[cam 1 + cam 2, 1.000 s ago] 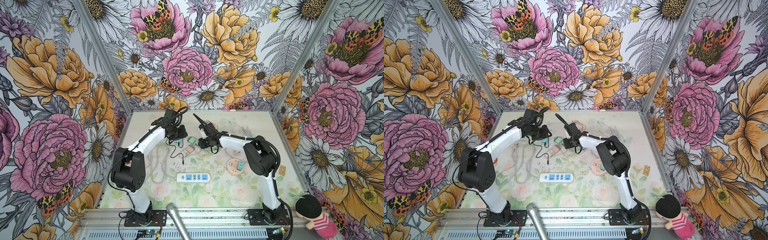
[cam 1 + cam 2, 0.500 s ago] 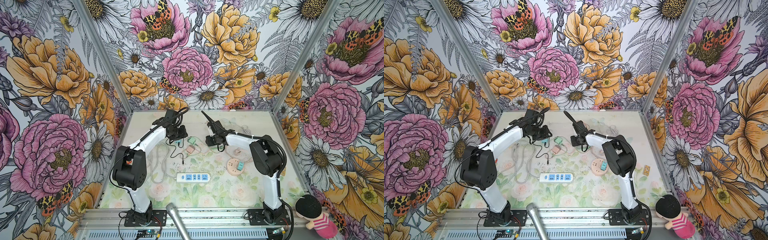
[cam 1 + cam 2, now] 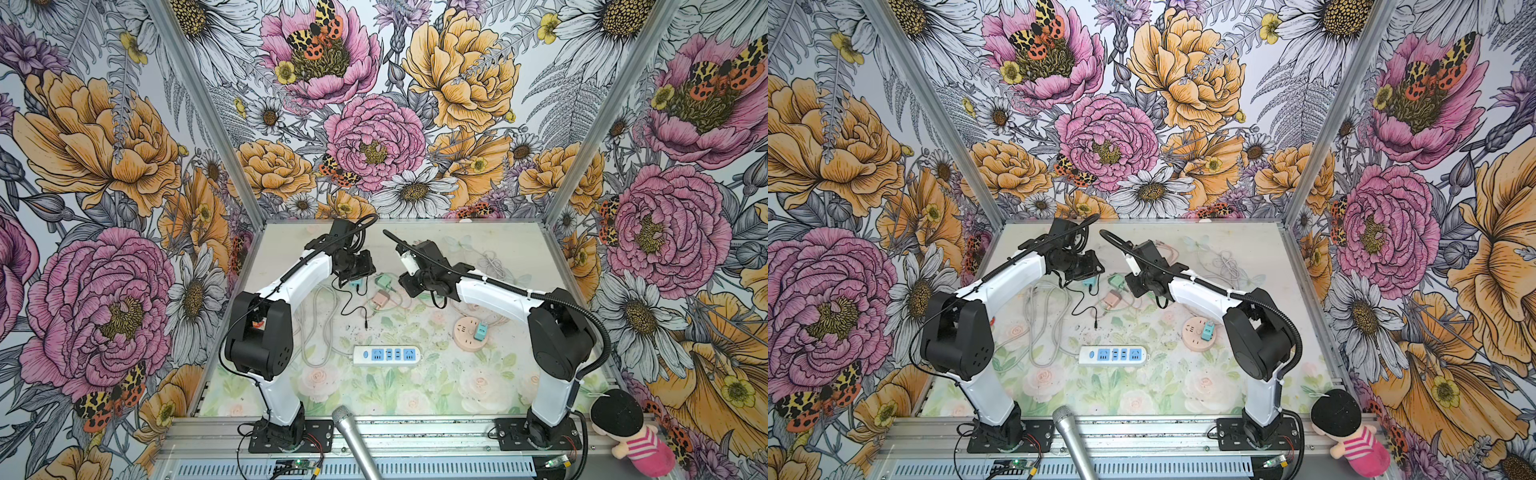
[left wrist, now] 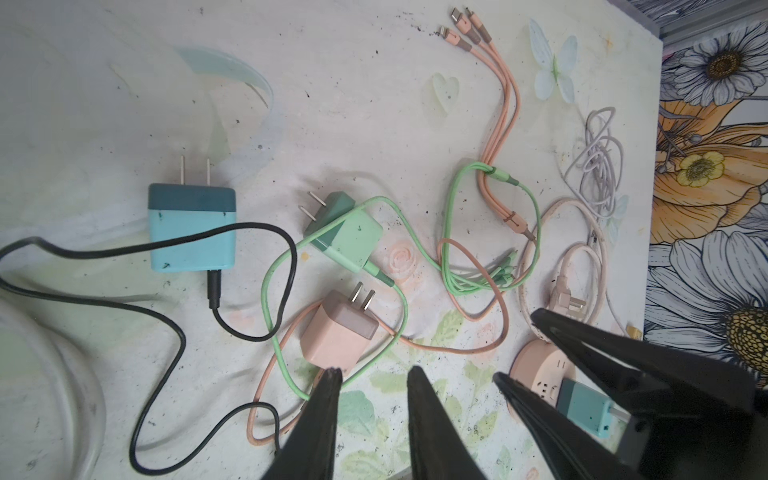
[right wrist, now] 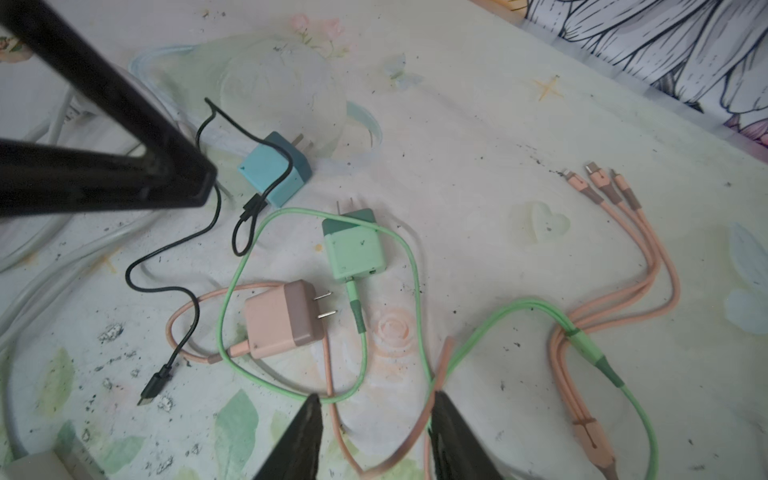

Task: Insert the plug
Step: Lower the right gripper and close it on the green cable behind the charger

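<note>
In both top views, the pink plug (image 3: 379, 298) is seen lying loose at 12 o'clock from the white power strip (image 3: 387, 355). Nothing is pushed in yet.

In the left wrist view, the left gripper (image 4: 374, 372) is held open and empty near that plug.

In the right wrist view, the right gripper (image 5: 376, 397) is held open, and a pink cord (image 5: 442, 361) is seen between its fingers.

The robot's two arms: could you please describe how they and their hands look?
Both the left arm and right arm have glossy white link shells between bulky matte-black joint housings, on black base plates. A black ribbed cable hose runs along each, fastened with white ties on the right arm. The left hand and right hand have plain black fingers tapering to points.
</note>
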Motion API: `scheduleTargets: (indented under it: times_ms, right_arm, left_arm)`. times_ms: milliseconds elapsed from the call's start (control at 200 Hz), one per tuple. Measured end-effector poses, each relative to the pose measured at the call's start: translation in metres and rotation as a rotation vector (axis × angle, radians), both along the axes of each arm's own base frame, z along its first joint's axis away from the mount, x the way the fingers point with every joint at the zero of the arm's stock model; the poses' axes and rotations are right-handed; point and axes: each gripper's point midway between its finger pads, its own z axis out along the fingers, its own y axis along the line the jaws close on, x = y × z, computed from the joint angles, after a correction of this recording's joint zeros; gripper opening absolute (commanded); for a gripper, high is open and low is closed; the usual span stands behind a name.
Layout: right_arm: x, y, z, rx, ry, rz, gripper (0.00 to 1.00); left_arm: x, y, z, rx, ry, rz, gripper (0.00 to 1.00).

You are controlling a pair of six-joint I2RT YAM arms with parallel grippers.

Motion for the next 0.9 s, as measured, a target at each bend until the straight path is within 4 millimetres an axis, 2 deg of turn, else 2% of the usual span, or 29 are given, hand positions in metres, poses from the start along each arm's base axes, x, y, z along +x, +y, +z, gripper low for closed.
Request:
scheduleTargets:
  times_ms: [115, 350, 450, 535, 736, 901]
  right_arm:
    - [-0.005, 0.006, -0.019, -0.04, 0.016, 0.042, 0.27]
    - [0.008, 0.013, -0.074, -0.098, 0.094, 0.03, 0.25]
    - [0.01, 0.015, -0.089, -0.109, 0.117, 0.026, 0.24]
    - [0.01, 0.016, -0.093, -0.112, 0.124, 0.027, 0.24]
    - [0.021, 0.021, -0.084, -0.091, 0.104, 0.018, 0.23]
    - [0.024, 0.023, -0.098, -0.086, 0.127, 0.012, 0.22]
  left_arm:
    - [-0.002, 0.001, 0.004, -0.002, -0.008, 0.0, 0.3]
    - [-0.005, 0.007, 0.007, -0.003, -0.013, 0.01, 0.31]
    - [-0.006, 0.01, 0.004, 0.0, -0.007, 0.015, 0.3]
    - [-0.007, 0.012, 0.001, 0.002, 0.0, 0.018, 0.31]
    - [-0.005, 0.016, 0.001, 0.002, 0.0, 0.027, 0.31]
    - [-0.005, 0.015, 0.001, 0.001, 0.0, 0.027, 0.3]
